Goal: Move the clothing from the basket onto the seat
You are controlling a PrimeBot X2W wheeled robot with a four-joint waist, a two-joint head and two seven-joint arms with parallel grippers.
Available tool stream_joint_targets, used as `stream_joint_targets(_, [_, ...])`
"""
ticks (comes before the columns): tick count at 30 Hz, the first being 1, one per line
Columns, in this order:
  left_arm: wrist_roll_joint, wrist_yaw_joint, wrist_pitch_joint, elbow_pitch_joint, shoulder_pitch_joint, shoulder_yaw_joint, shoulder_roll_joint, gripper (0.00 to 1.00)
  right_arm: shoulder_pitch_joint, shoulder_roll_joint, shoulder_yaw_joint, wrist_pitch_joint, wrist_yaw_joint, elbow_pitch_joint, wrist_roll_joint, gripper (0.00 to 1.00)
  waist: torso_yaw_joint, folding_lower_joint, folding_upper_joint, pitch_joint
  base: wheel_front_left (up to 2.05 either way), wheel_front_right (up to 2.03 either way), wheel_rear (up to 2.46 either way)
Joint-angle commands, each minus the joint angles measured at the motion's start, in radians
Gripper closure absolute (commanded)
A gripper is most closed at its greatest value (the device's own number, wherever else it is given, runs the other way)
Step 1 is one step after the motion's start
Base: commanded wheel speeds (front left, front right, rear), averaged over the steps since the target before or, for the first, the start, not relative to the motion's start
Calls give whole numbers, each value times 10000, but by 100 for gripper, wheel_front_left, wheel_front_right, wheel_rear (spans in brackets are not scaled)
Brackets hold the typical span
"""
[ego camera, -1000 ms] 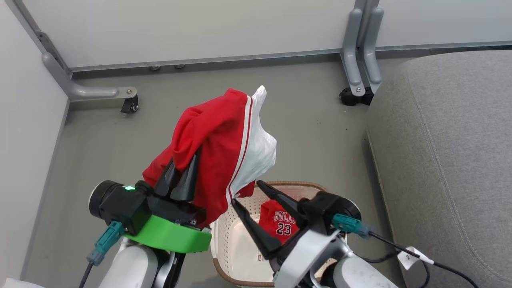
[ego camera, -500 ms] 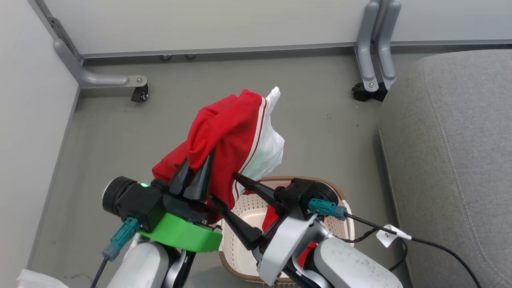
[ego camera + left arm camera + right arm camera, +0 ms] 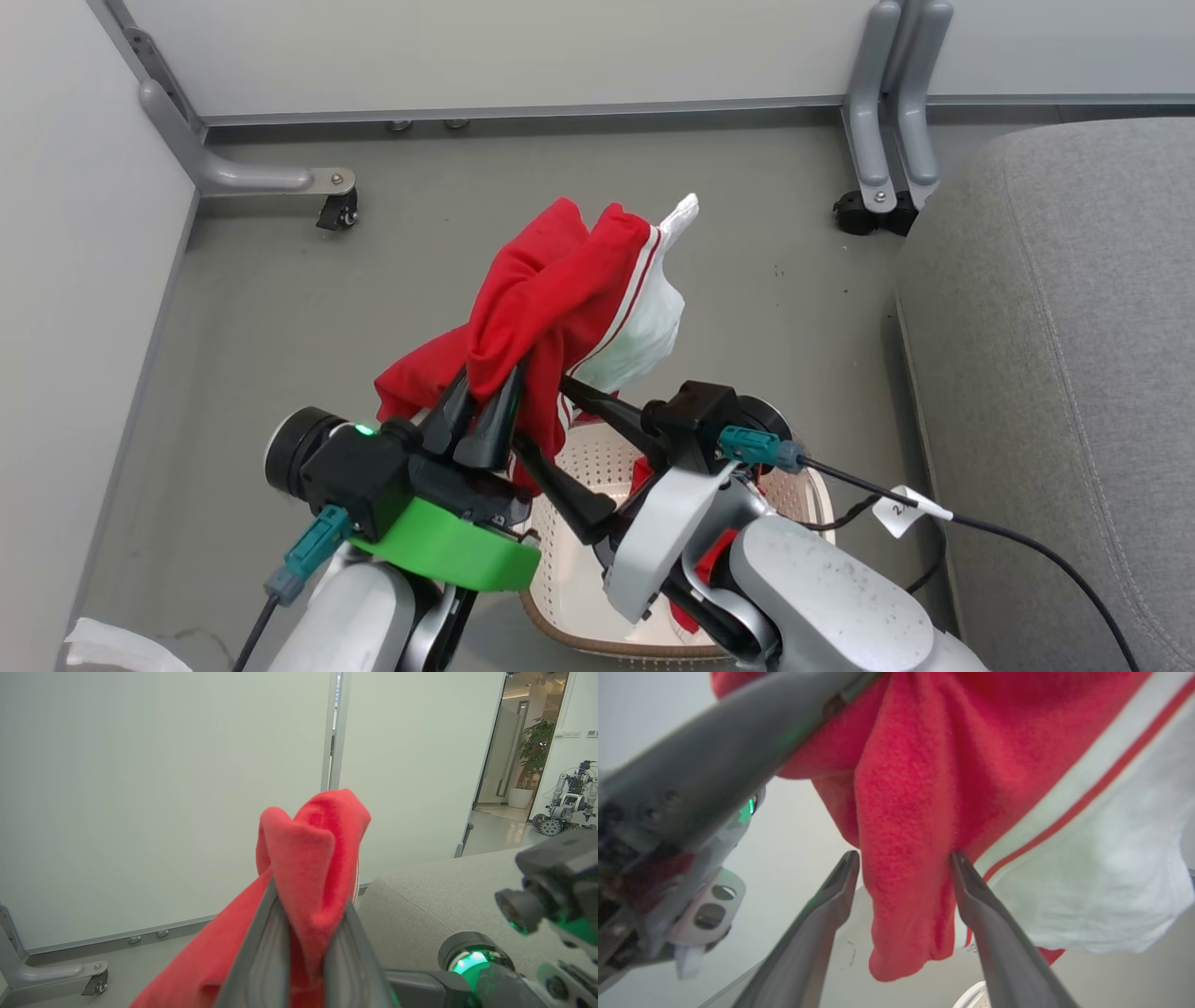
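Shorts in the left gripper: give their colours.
Red shorts with a white panel and red-and-white striping, clearest in the right wrist view.

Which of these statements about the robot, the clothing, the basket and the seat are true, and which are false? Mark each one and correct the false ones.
1. The left gripper is shut on the red shorts. True.
2. The right gripper is clamped shut on the shorts. False: its fingers are spread, with a hanging fold of the shorts between them.
3. The shorts lie on the seat. False: they are held up in the air, above the floor and the basket.
4. The basket stands on the floor beside the seat. True.
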Motion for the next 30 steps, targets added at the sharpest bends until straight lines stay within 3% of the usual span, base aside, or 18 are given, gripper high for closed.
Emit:
stream_joint_targets(1, [5, -54, -48, -5, -188, 4, -38, 100, -220, -13, -29, -98, 1, 143, 42, 0, 23, 0, 0, 3, 0, 0, 0])
stream_joint_targets(9, [-98, -95, -62, -11, -212, -143, -81, 100, -899, -11, 25, -433, 1, 914, 202, 0, 123, 0, 0, 21, 0, 0, 0])
stream_joint_targets(10, [-104, -102, -64, -10, -214, -159, -83, 100, -978, -13, 53, -470, 1, 998, 236, 9, 135, 0, 0, 23, 0, 0, 0])
stream_joint_targets(11, [-130, -104, -64, -7, -216, -173, -88, 100, -1053, -11, 97, -510, 1, 1087, 293, 51, 148, 0, 0, 23, 0, 0, 0])
stream_joint_targets(12, [-140, -109, -61, -3, -219, -181, -91, 100, -1108, -11, 145, -520, 1, 1148, 333, 63, 156, 0, 0, 25, 0, 0, 0])
stream_joint_targets(13, [-146, -109, -65, 2, -223, -185, -89, 100, -1181, -11, 230, -544, 1, 1212, 388, 100, 165, 0, 0, 22, 0, 0, 0])
stream_joint_targets(30, [-253, 25, -61, 39, -184, -227, 49, 100, -1597, -15, 783, -884, 1, 1817, 1131, 100, 189, 0, 0, -33, 0, 0, 0])
